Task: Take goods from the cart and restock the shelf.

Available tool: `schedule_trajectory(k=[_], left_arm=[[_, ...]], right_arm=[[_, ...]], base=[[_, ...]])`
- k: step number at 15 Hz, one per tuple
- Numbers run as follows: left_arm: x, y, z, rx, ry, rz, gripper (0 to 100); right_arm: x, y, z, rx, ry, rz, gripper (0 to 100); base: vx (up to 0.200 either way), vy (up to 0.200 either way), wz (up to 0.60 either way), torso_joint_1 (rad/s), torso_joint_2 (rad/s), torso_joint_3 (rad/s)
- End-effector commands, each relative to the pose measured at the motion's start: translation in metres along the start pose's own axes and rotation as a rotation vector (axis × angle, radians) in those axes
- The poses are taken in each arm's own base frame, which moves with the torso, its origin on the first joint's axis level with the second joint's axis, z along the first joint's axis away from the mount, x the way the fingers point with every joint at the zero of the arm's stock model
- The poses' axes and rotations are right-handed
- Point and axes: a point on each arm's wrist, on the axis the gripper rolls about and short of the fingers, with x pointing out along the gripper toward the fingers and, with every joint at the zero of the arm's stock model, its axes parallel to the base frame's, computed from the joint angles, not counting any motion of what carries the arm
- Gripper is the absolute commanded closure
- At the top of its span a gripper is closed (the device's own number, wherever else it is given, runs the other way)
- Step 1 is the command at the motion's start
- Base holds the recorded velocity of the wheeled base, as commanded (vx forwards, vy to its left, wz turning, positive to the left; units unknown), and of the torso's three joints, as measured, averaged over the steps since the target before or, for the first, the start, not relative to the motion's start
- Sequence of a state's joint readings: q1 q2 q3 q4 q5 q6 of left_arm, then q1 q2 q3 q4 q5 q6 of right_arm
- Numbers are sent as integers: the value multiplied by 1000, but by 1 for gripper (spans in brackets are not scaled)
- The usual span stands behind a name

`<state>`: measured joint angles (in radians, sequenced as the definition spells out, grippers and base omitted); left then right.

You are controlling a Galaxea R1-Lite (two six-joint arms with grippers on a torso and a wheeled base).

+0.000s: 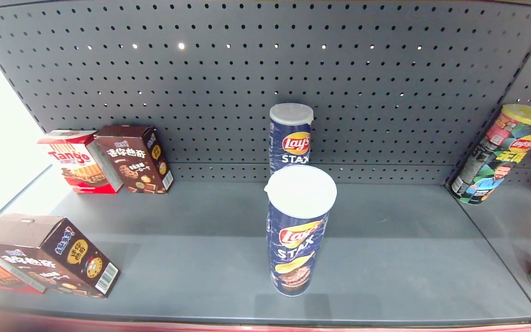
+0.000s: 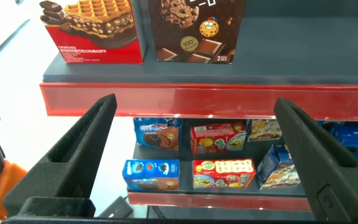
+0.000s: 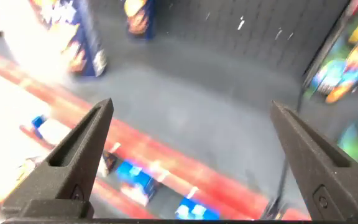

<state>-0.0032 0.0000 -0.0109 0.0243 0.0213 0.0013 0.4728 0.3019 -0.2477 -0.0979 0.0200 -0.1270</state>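
On the grey shelf [image 1: 385, 258], mid section, 2 navy chip cans stand upright w/ lids on: front chip can [image 1: 297, 230] near the front edge, rear chip can [image 1: 290, 138] directly behind it, by the pegboard [image 1: 201, 92]. Far left at the back: red wafer box [image 1: 79, 161] touching a brown cookie box [image 1: 136, 159]; a second cookie box [image 1: 49, 256] sits tilted at the front-left corner. Green-yellow can [image 1: 500, 154] leans on the next bay to the right. Left hand [image 2: 194, 106] is spread wide, nothing in it, low in front of the red shelf lip w/ lower biscuit rows beyond. Right hand [image 3: 191, 109] also wide open & empty, over the shelf's front edge. Judging by this: restock partly done, lots of bare shelf either side of the cans, so prob. another cart trip is due.
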Motion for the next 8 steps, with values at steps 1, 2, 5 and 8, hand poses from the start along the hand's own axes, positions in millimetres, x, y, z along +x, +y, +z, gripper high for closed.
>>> schedule_trajectory(k=[1,2,5,8], left_arm=[[0,0,0,0,-1,0,0],[0,0,0,0,0,2,0],[0,0,0,2,0,0,0],[0,0,0,-1,-1,3,0]], right_arm=[[-27,7,-42,29,-88,22,0],[-28,8,-56,35,-57,21,0],[-24,10,-69,41,-15,30,0],[-22,11,-75,63,5,22,0]], base=[[0,0,0,0,0,0],[0,0,0,0,0,0],[0,0,0,0,0,0],[0,0,0,0,0,0]])
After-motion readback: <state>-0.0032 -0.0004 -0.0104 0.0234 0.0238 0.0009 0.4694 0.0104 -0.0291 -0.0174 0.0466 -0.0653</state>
